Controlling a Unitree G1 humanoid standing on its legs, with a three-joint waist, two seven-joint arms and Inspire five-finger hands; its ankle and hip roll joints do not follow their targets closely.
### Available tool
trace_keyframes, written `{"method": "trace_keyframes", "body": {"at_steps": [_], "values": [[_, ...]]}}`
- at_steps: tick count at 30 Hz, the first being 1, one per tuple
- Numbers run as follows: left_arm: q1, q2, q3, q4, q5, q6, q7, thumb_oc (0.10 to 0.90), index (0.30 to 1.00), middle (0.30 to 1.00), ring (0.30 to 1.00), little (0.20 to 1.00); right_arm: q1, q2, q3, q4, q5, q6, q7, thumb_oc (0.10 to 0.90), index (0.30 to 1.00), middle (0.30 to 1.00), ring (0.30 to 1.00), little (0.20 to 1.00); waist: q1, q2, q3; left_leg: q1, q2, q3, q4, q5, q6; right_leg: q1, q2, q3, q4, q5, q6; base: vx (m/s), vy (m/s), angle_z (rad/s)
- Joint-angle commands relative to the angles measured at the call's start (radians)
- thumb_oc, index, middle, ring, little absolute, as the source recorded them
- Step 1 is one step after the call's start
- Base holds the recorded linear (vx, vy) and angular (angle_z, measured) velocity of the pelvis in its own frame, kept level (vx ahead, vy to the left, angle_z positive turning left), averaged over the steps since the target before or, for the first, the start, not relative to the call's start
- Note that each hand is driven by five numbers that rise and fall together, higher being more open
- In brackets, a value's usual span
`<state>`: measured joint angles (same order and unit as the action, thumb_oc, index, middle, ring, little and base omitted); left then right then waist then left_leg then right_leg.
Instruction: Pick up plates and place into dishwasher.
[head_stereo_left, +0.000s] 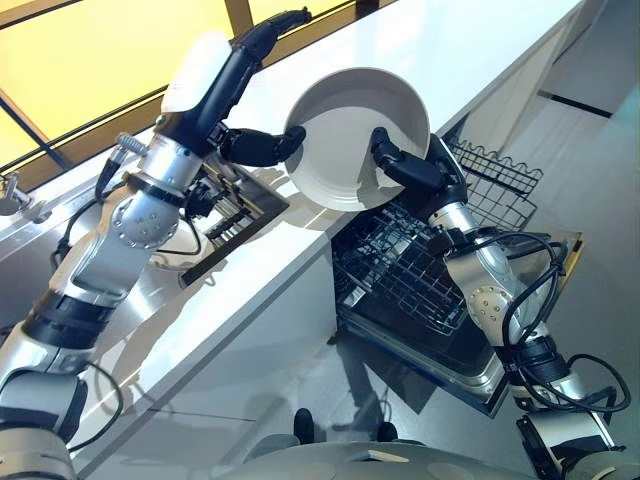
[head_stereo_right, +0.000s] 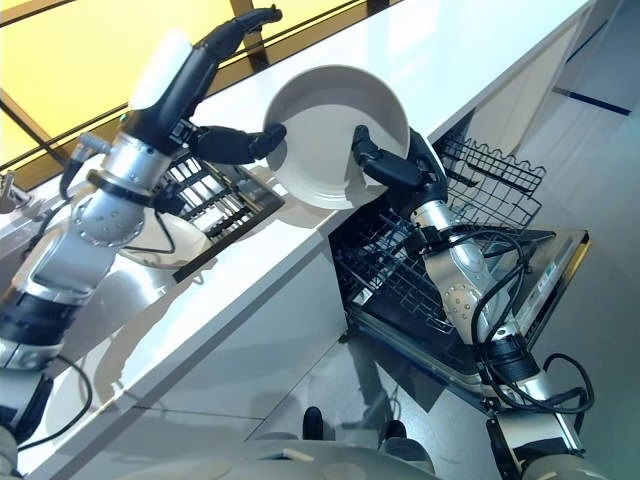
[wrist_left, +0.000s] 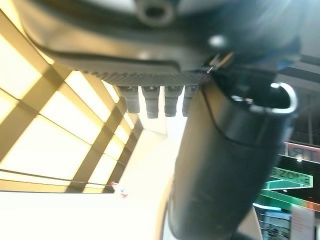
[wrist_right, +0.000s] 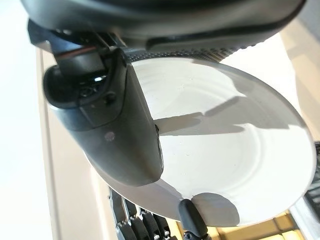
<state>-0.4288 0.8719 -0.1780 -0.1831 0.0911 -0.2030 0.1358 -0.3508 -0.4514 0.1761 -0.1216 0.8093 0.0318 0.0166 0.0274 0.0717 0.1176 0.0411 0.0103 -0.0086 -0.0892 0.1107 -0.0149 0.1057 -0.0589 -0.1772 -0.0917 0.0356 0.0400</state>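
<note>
— What is held by the right hand (head_stereo_left: 405, 165)?
— A round white ceramic plate (head_stereo_left: 350, 130) is pinched at its rim, thumb on its face, above the white counter (head_stereo_left: 300, 255) edge, beside the open dishwasher's black wire rack (head_stereo_left: 400, 275).
— And the left hand (head_stereo_left: 262, 143)?
— Its thumb is laid against the plate's opposite rim, fingers straight.

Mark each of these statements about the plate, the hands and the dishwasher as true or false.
1. The right hand grips the white plate. True.
2. The plate lies flat in the dishwasher rack. False: it is held tilted in the air, above the counter edge.
3. The left hand touches the plate's rim. True.
4. The dishwasher is closed. False: its door is down and the rack is pulled out.
</note>
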Motion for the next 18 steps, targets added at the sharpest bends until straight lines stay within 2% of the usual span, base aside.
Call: {"method": "trace_keyframes", "body": {"at_steps": [1, 3, 8, 10, 14, 17, 18], "values": [[0.062, 0.102, 0.254, 0.069, -0.069, -0.031, 0.083, 0.800, 0.900, 0.900, 0.900, 0.900, -0.035, -0.040, -0.177, -0.126, -0.004, -0.212, -0.040, 0.100, 0.300, 0.300, 0.300, 0.200, 0.012, -0.049, -0.074, 0.049, -0.057, -0.007, 0.002, -0.078, -0.003, 0.010, 0.006, -0.031, 0.004, 0.023, 0.043, -0.01, 0.009, 0.06], [0.104, 0.098, 0.297, 0.081, -0.145, -0.039, 0.063, 0.800, 0.900, 0.900, 0.900, 0.900, -0.027, -0.058, -0.198, -0.119, -0.021, -0.219, -0.048, 0.100, 0.300, 0.300, 0.300, 0.200, 0.014, -0.050, -0.074, 0.048, -0.058, -0.009, 0.002, -0.077, -0.004, 0.010, 0.006, -0.032, 0.004, 0.022, 0.042, -0.01, 0.009, 0.12], [0.147, 0.046, 0.348, 0.079, -0.532, -0.013, -0.098, 0.800, 0.900, 0.900, 0.900, 0.900, -0.017, -0.088, -0.228, -0.098, -0.048, -0.239, -0.069, 0.100, 0.300, 0.300, 0.300, 0.200, 0.017, -0.049, -0.071, 0.047, -0.058, -0.013, 0.002, -0.074, -0.004, 0.012, 0.002, -0.037, 0.004, 0.023, 0.044, -0.02, 0.011, 0.11], [0.145, 0.032, 0.354, 0.073, -0.606, -0.011, -0.123, 0.800, 0.900, 0.900, 0.900, 0.900, -0.018, -0.091, -0.230, -0.090, -0.060, -0.246, -0.077, 0.100, 0.300, 0.300, 0.300, 0.200, 0.017, -0.048, -0.070, 0.047, -0.058, -0.013, 0.002, -0.074, -0.004, 0.012, 0.002, -0.036, 0.004, 0.023, 0.044, 0.00, 0.000, 0.00], [0.134, 0.006, 0.377, 0.074, -0.734, -0.048, -0.131, 0.800, 0.900, 0.900, 0.900, 0.900, -0.016, -0.108, -0.240, -0.064, -0.119, -0.285, -0.115, 0.100, 0.300, 0.300, 0.300, 0.200, 0.014, -0.046, -0.072, 0.048, -0.057, -0.009, 0.002, -0.075, -0.005, 0.011, 0.000, -0.036, 0.004, 0.022, 0.044, 0.00, 0.000, 0.00], [0.123, -0.034, 0.395, 0.077, -1.020, -0.032, -0.219, 0.800, 0.900, 0.900, 0.900, 0.900, -0.020, -0.121, -0.250, -0.049, -0.155, -0.296, -0.132, 0.100, 0.300, 0.300, 0.300, 0.200, 0.009, -0.046, -0.074, 0.052, -0.057, -0.006, 0.002, -0.079, -0.004, 0.013, 0.000, -0.031, 0.004, 0.019, 0.044, 0.00, 0.009, -0.02], [0.115, -0.068, 0.395, 0.067, -1.175, -0.007, -0.253, 0.800, 0.900, 0.900, 0.900, 0.900, -0.019, -0.121, -0.249, -0.043, -0.174, -0.302, -0.141, 0.100, 0.300, 0.300, 0.300, 0.200, 0.007, -0.047, -0.074, 0.054, -0.057, -0.004, 0.002, -0.081, -0.004, 0.014, -0.001, -0.030, 0.004, 0.019, 0.043, 0.00, 0.000, 0.00]]}}
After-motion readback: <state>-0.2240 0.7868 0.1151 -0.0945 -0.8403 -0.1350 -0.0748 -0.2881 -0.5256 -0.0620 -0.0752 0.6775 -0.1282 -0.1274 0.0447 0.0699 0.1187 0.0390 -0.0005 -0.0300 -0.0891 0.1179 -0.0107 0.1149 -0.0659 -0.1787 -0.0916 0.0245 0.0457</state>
